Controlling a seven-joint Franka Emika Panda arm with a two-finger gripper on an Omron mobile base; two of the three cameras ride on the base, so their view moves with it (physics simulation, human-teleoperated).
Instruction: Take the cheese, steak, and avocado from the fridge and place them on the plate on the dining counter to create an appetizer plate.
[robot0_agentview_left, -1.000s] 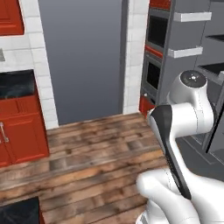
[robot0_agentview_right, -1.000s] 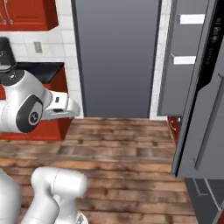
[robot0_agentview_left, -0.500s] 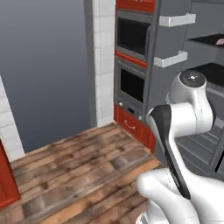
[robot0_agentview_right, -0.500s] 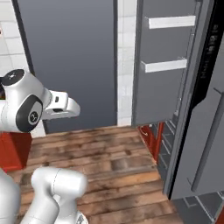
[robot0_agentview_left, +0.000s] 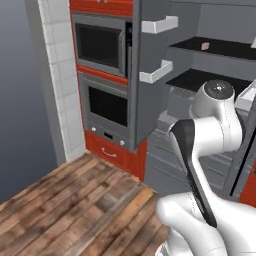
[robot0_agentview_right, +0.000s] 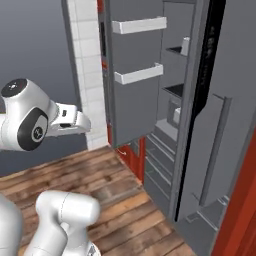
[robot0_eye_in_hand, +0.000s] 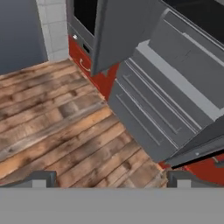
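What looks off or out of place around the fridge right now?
Nothing stands out. The fridge stands with its doors open, as the job needs, white door bins level, lower drawers shut. The wood floor shows no spill. The gripper is open, holding nothing.

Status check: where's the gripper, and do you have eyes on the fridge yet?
Gripper open, empty, above the brown wood floor. Tall grey fridge ahead, doors open, black shelves and grey lower drawers in sight. Left fridge door stands across the oven column.

The fridge (robot0_agentview_left: 200, 75) runs off the top and right edges. On its upper black shelf sits a small pale thing (robot0_agentview_left: 204, 45), too small to identify. The arm hides only the right part of the lower shelf.
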